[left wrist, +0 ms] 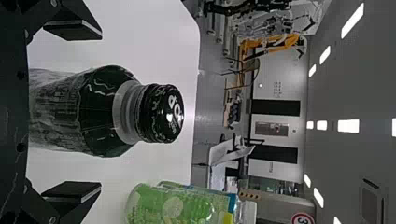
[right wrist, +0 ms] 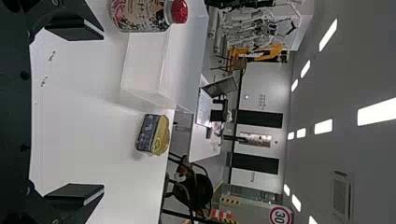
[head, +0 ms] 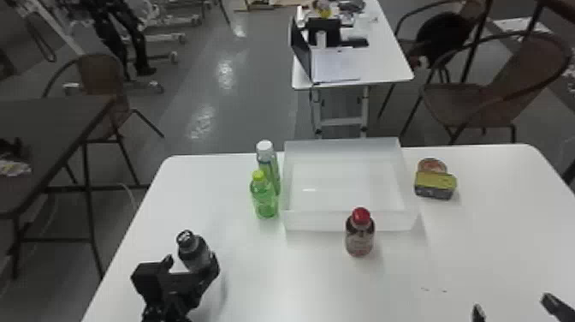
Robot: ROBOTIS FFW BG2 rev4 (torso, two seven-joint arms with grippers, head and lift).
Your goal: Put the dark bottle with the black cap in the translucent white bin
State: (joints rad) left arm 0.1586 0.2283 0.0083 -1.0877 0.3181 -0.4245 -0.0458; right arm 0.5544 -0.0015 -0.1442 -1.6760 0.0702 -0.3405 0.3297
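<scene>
grey floor [head: 252, 102], brown chairs [head: 524, 70], ceiling lights [left wrist: 349, 126]

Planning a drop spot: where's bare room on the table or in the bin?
Free: inside the bin; tabletop between the dark bottle and red-capped bottle; tabletop right of the latter, in front of the yellow-topped tin. Crowded: bin's left side, green bottles close together.

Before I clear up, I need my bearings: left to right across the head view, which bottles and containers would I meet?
Dark bottle with the black cap, two green plastic bottles, translucent white bin, yellow-and-dark rectangular tin.
</scene>
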